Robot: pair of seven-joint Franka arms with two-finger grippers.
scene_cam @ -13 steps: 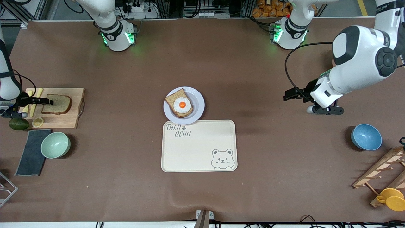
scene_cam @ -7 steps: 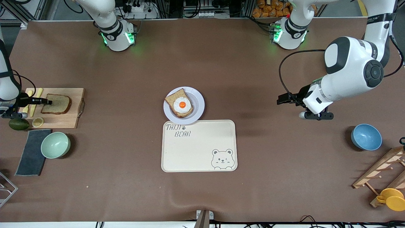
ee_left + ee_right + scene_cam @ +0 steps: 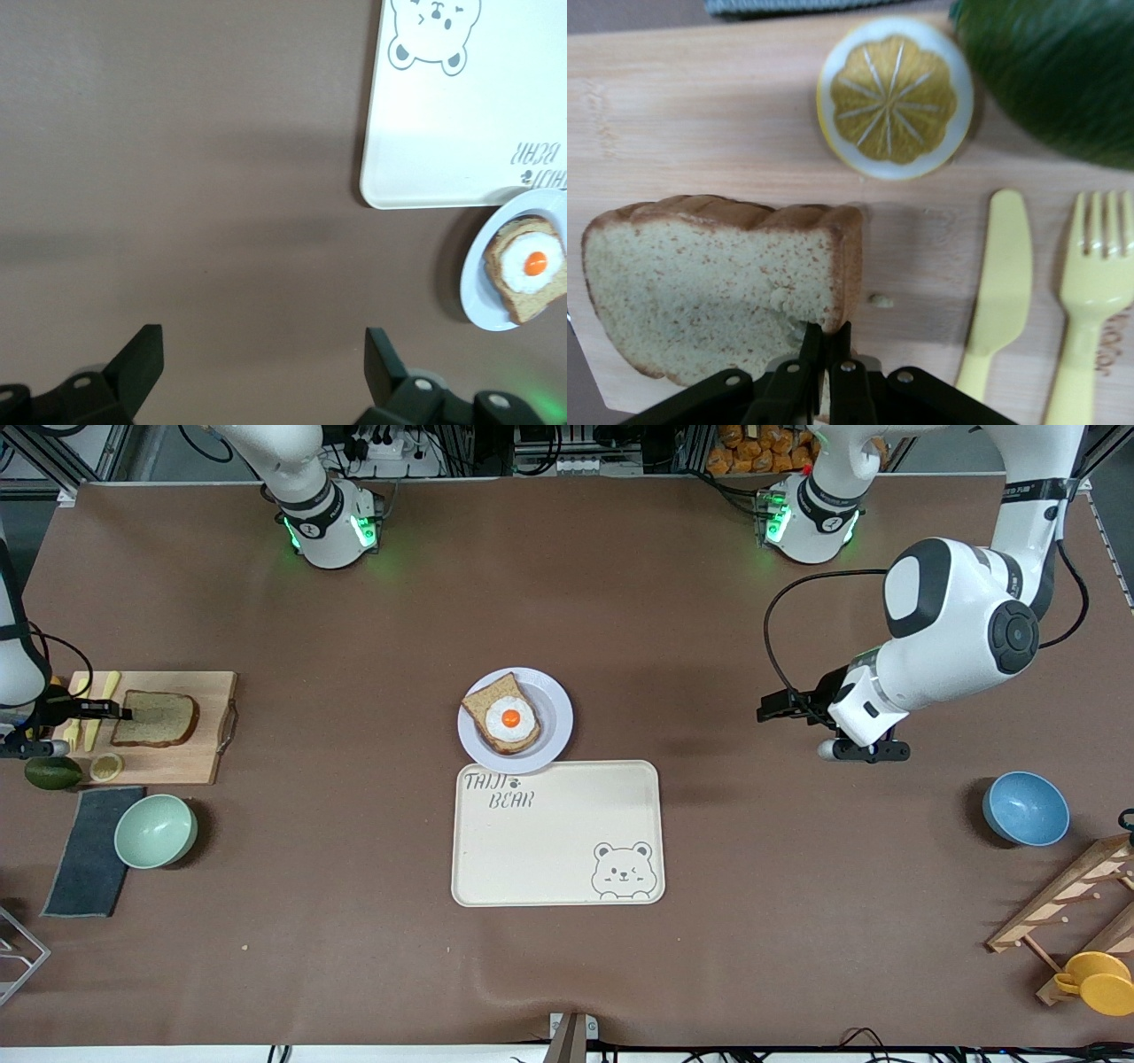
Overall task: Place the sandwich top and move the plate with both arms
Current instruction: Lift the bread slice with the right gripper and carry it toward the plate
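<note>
The sandwich top (image 3: 159, 718), a plain brown bread slice, lies on a wooden cutting board (image 3: 208, 726) at the right arm's end of the table. My right gripper (image 3: 122, 711) is shut on the slice's crust edge, as the right wrist view shows, with the gripper (image 3: 827, 341) pinching the slice (image 3: 709, 283). The pale plate (image 3: 555, 722) sits mid-table and bears an egg-topped bread slice (image 3: 507, 719). My left gripper (image 3: 769, 708) is open and empty over bare table toward the left arm's end. Its wrist view shows the gripper (image 3: 261, 345) and the plate (image 3: 472, 288).
A cream bear-printed tray (image 3: 558, 841) touches the plate's nearer side. A lemon slice (image 3: 895, 97), avocado (image 3: 1054, 71), yellow knife (image 3: 1001, 283) and fork (image 3: 1094, 292) lie by the slice. A mint bowl (image 3: 155, 831), dark cloth (image 3: 89, 859), blue bowl (image 3: 1025, 808) and wooden rack (image 3: 1072, 895) stand nearer the camera.
My left arm has moved toward the plate, gripper still open. My right gripper has drawn back slightly toward the right arm's end, and the slice has shifted a little with it.
</note>
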